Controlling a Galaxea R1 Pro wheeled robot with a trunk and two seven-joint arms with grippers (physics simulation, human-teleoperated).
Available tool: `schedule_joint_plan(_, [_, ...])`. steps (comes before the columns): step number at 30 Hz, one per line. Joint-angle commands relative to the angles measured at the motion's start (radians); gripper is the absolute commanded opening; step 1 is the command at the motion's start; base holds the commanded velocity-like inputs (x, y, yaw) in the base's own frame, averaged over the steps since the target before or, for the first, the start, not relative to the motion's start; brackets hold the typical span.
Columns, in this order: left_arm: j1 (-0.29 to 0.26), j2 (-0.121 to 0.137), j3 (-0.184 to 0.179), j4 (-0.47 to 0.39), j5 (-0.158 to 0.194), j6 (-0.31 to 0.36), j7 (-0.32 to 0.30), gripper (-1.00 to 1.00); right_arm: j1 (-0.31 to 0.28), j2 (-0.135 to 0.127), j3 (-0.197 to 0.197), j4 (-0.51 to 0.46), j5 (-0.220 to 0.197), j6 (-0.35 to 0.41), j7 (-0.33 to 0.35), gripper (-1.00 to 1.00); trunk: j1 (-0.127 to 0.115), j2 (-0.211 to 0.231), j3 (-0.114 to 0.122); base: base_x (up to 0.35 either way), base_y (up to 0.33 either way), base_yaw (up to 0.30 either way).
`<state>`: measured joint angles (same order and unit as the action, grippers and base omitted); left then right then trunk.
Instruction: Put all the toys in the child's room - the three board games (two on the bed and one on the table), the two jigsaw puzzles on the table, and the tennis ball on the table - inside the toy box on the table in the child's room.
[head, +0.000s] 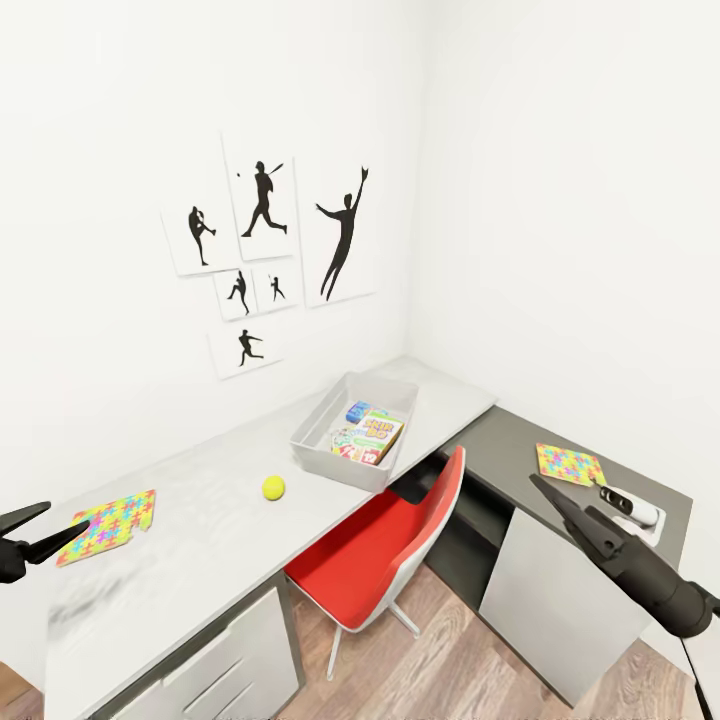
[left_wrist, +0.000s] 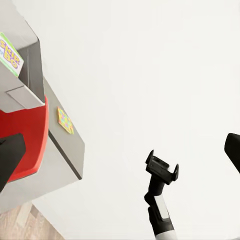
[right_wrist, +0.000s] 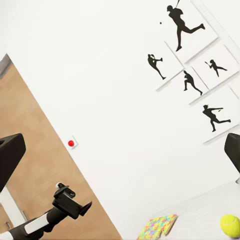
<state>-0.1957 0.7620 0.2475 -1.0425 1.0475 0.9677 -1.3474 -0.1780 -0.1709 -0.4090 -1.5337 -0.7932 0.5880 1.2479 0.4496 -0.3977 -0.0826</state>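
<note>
The left tool (head: 40, 530), open and empty, hovers just beside the jigsaw puzzle (head: 108, 527) lying flat on the light tabletop (head: 200, 520), nearer than the open, empty right tool (head: 565, 505) across the corner.

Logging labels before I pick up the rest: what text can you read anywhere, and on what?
"SKIP BO": on the board game lying in the toy box.
Other print on the games: too small to read.
Jigsaw puzzles, wall pictures: no text.
</note>
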Motion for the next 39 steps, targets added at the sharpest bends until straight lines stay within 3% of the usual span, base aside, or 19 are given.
schedule_joint_plan(1, [-0.001,0.0,0.0,-0.001,0.003,0.009,-0.001,1.0,-0.001,0.002,0.006,-0.019,-0.004,0.014,-0.01,1.0,0.0,-0.002,-0.002,-0.168,-0.001,0.0])
schedule_joint_plan(3, [-0.001,0.0,0.0,-0.001,0.003,0.009,-0.001,1.0,-0.001,0.003,0.027,-0.039,-0.002,0.037,-0.048,1.0,0.0,-0.002,-0.002,-0.209,0.006,0.0])
schedule_joint_plan(7, [-0.001,0.0,0.0,-0.002,0.003,0.009,0.0,1.0,-0.016,0.0,0.089,-0.055,0.01,0.164,-0.24,1.0,0.0,-0.002,-0.002,-0.271,0.064,0.0])
schedule_joint_plan(8, [-0.001,0.0,0.0,-0.002,0.003,0.009,0.0,1.0,-0.049,0.003,0.105,-0.057,0.012,0.221,-0.331,1.0,0.0,-0.002,-0.002,-0.219,0.072,0.0])
schedule_joint_plan(10, [-0.001,0.0,0.0,-0.001,0.002,0.009,0.0,1.0,-0.099,0.008,0.121,-0.058,0.012,0.28,-0.424,1.0,0.0,-0.002,-0.002,-0.169,0.052,0.0])
schedule_joint_plan(13, [-0.001,0.0,0.0,0.001,0.0,0.009,-0.001,1.0,-0.245,0.042,0.198,-0.059,0.012,0.399,-0.642,1.0,0.0,-0.002,-0.002,-0.075,0.025,0.0])
schedule_joint_plan(14, [-0.001,0.0,0.001,0.001,0.0,0.009,-0.001,1.0,-0.273,0.052,0.219,-0.06,0.012,0.412,-0.682,1.0,0.0,-0.002,-0.002,-0.04,0.035,0.0])
schedule_joint_plan(16, [-0.001,0.0,0.0,0.002,-0.001,0.009,0.0,1.0,-0.379,0.091,0.309,-0.059,0.011,0.444,-0.845,1.0,0.0,-0.002,-0.002,-0.021,0.128,0.0])
schedule_joint_plan(18, [-0.001,0.0,0.0,0.002,-0.001,0.009,0.0,1.0,-0.426,0.108,0.353,-0.056,0.011,0.453,-0.93,1.0,0.0,-0.002,-0.002,-0.012,0.197,0.0])
schedule_joint_plan(19, [-0.001,0.0,0.0,0.002,-0.001,0.008,0.0,1.0,-0.466,0.12,0.392,-0.044,0.01,0.459,-1.017,1.0,0.0,-0.002,-0.002,-0.007,0.205,0.0])
schedule_joint_plan(22, [-0.001,0.0,0.001,0.003,-0.001,0.008,0.0,1.0,-0.517,0.132,0.446,-0.012,0.004,0.459,-1.17,1.0,0.0,-0.002,-0.002,-0.004,0.136,0.0])
schedule_joint_plan(25, [-0.001,0.0,0.002,0.004,-0.004,0.008,0.001,1.0,-0.534,0.131,0.467,0.004,-0.008,0.459,-1.246,1.0,0.0,-0.002,-0.002,-0.002,0.056,0.0])
schedule_joint_plan(28, [-0.001,0.0,0.004,0.004,-0.008,0.008,0.001,1.0,-0.538,0.125,0.477,0.01,-0.021,0.459,-1.277,1.0,0.0,-0.002,-0.002,-0.001,0.023,0.0])
schedule_joint_plan(39, [-0.001,0.001,0.006,0.004,-0.012,0.008,0.0,1.0,-0.529,0.12,0.486,0.013,-0.032,0.459,-1.298,1.0,0.0,-0.002,-0.002,0.0,0.004,0.0])
